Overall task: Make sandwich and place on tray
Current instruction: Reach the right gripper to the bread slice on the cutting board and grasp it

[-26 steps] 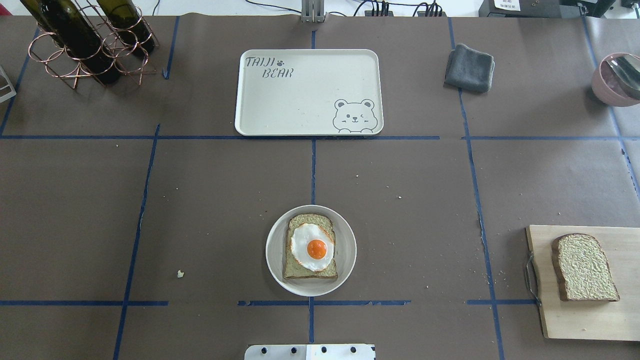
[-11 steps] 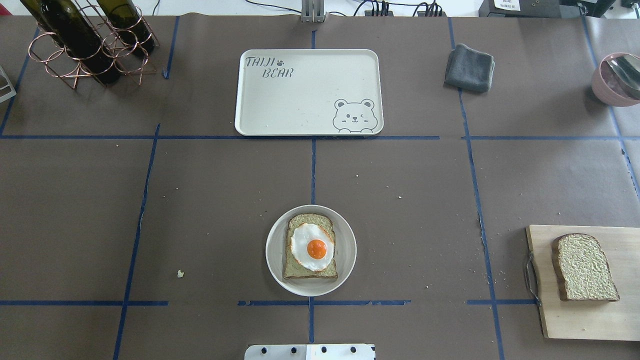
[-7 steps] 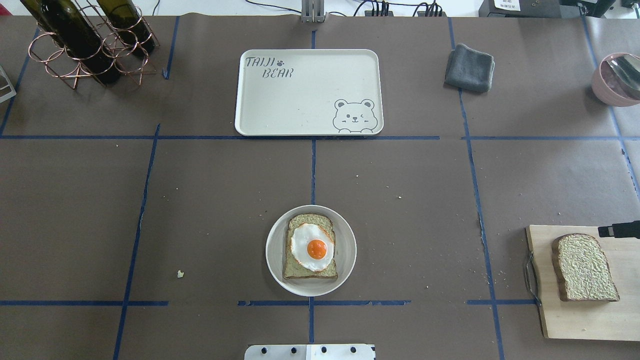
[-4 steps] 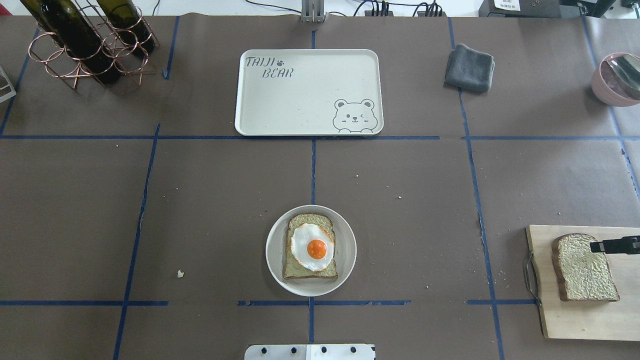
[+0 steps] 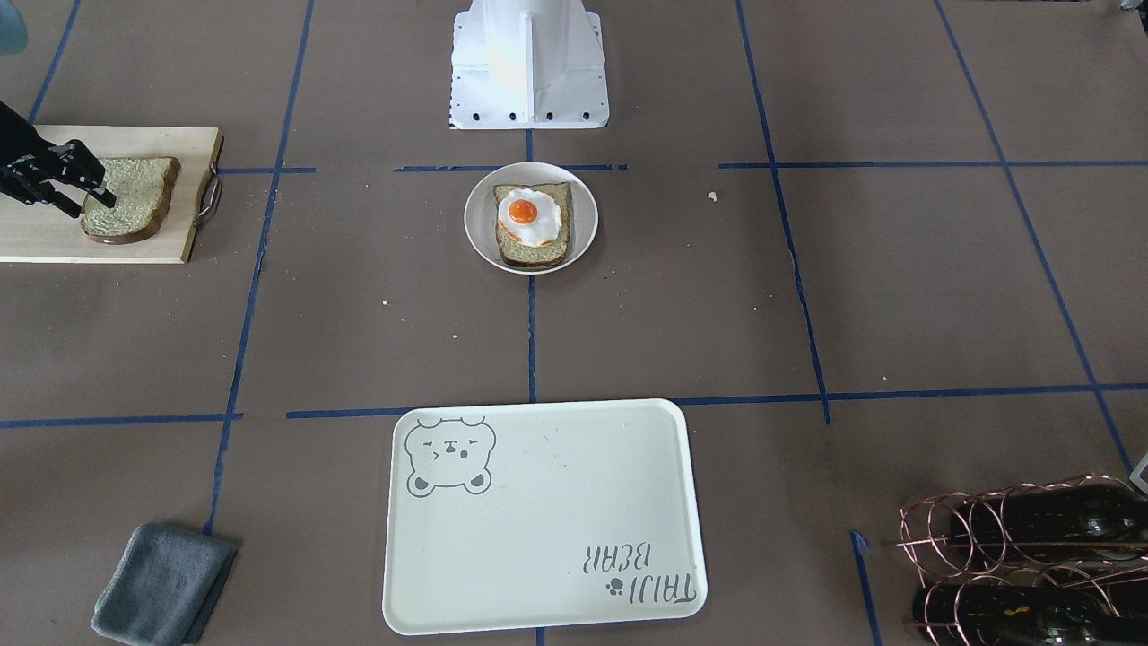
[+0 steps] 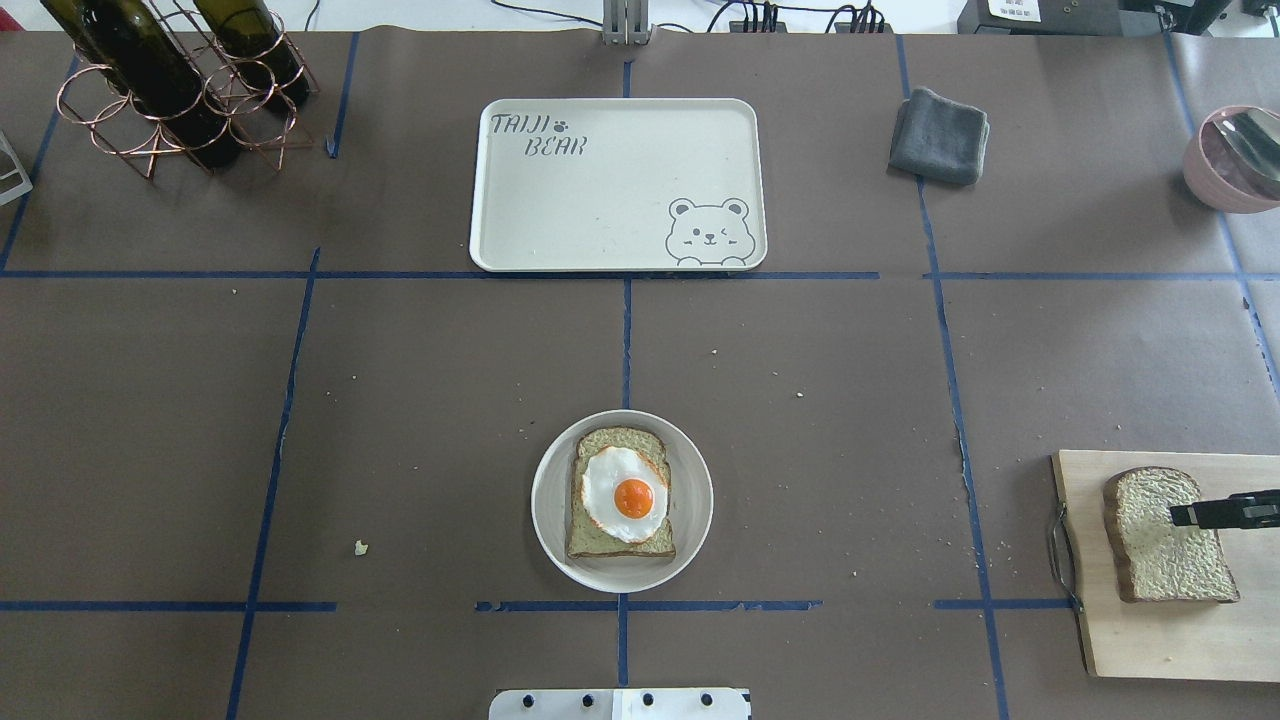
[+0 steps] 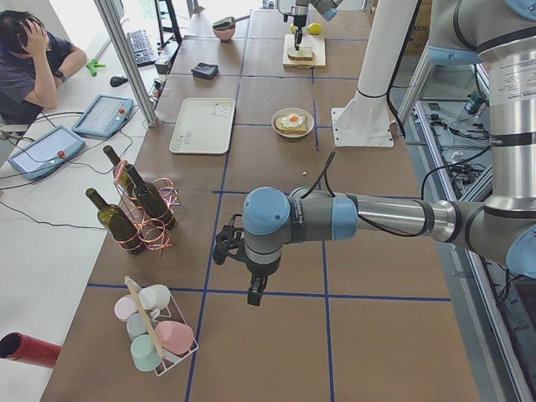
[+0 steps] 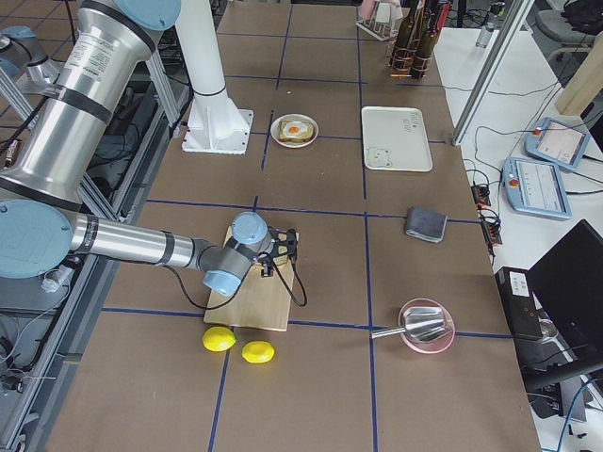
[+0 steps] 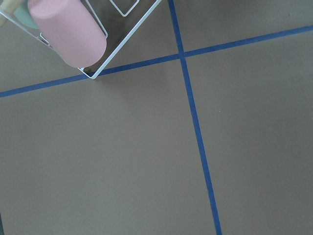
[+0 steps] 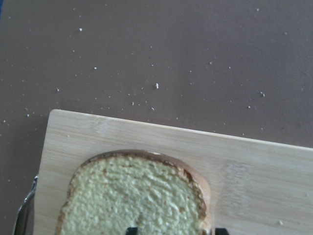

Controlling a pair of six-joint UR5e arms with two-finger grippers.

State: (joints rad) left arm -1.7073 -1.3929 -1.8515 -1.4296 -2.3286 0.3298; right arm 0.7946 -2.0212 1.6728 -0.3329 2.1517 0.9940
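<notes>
- Right wrist-mounted view: the loose bread slice [image 10: 132, 196] lies flat on the cutting board [image 10: 254, 161] beneath our right gripper [image 10: 175, 230], whose jaws are spread and empty, apparently to straddle it.
- The egg-topped slice [image 6: 621, 497] sits plated, well to that gripper's left; the tray [image 6: 600, 200] lies farther off.
- Our left gripper [image 7: 255, 293] hangs empty; whether it is open we cannot tell.

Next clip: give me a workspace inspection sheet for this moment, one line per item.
Surface: table papered brown, blue tape grid, scattered crumbs.
Job's things: egg-topped slice on plate; plain slice on cutting board; tray holds nothing.
Clutter: grey cloth, bottle rack, pink bowl, two lemons, cup rack.
Claws: right claw open over plain slice; left claw hangs above bare table, empty, open or closed unclear.
Cables: bundle at far edge.
Surroundings: seated operator, tablets.
</notes>
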